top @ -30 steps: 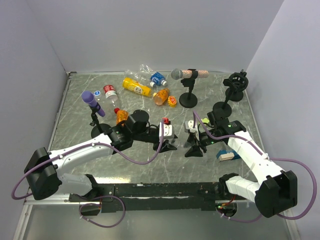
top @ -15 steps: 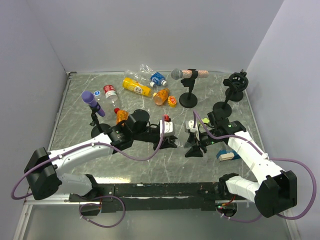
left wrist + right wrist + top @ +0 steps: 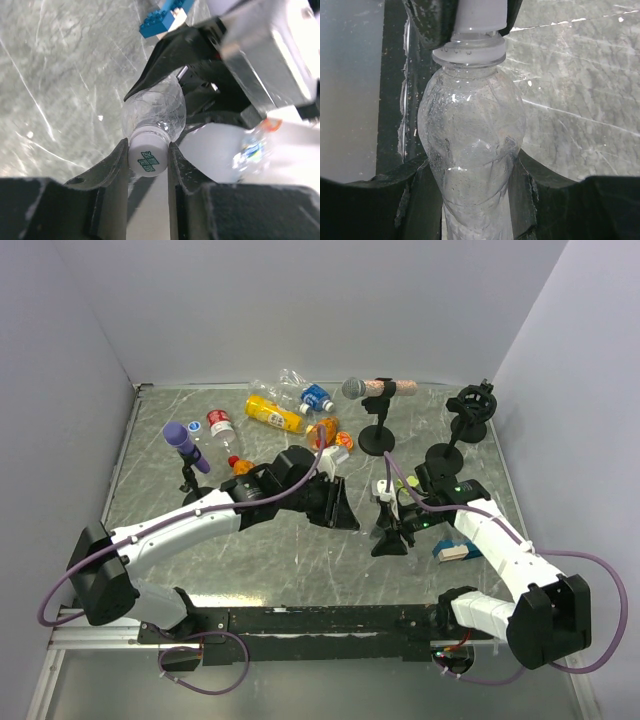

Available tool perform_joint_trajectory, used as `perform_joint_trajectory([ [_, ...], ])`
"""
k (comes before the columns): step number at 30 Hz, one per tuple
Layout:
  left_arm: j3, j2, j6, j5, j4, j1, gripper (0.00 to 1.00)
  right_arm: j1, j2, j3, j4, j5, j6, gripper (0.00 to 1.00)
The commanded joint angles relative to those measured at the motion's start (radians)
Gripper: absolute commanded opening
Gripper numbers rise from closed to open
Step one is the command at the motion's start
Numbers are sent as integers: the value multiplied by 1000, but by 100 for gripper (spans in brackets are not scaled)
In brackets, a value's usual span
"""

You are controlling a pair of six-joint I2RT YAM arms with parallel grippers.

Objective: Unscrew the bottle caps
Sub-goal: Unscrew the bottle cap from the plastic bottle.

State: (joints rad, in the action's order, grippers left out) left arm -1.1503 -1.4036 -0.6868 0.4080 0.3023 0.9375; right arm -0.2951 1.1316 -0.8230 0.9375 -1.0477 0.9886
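Observation:
A small clear bottle (image 3: pixel 472 135) is held off the table between both grippers. My right gripper (image 3: pixel 472 172) is shut on its body. My left gripper (image 3: pixel 146 150) is shut on its white cap (image 3: pixel 146 160), which carries green print. The cap also shows at the top of the right wrist view (image 3: pixel 479 15), between the left fingers (image 3: pixel 432 25). In the top view the left gripper (image 3: pixel 345 515) and the right gripper (image 3: pixel 385 530) meet at the table's middle, and the bottle between them is mostly hidden.
Loose bottles lie at the back: yellow (image 3: pixel 272 413), blue-labelled (image 3: pixel 312 396), red-labelled (image 3: pixel 220 425), stubby orange ones (image 3: pixel 322 432) (image 3: pixel 238 468). A purple microphone (image 3: pixel 185 445) and an empty stand (image 3: pixel 470 405) are upright; a grey microphone lies level across its stand. A blue block (image 3: pixel 450 550) lies right.
My left wrist has rolled over about the cap, swinging its white camera housing from on top of the gripper to the far side. The right arm has hardly moved.

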Motion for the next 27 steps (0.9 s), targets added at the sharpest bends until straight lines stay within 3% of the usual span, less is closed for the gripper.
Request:
perform_joint_trajectory([
  [1,-46,15,-255,-51,-28,4,1,-9,-16,2,-51,-32,45,17],
  [12,21,52,-367,-3,-120,-72,1,-9,-20,2,-51,-28,47,17],
  [19,40,45,-366,72,-144,-88,10,-10,-15,-1,-48,-31,48,17],
  [21,41,41,-359,89,-153,-88,16,-10,-10,-4,-40,-31,51,17],
  [24,49,37,-346,115,-175,-89,34,-10,-13,-2,-46,-32,48,17],
  [25,50,37,-339,124,-180,-91,46,-10,-12,-2,-46,-31,48,17],
  [27,54,32,-323,134,-178,-94,60,-10,-10,-2,-45,-32,48,17],
])
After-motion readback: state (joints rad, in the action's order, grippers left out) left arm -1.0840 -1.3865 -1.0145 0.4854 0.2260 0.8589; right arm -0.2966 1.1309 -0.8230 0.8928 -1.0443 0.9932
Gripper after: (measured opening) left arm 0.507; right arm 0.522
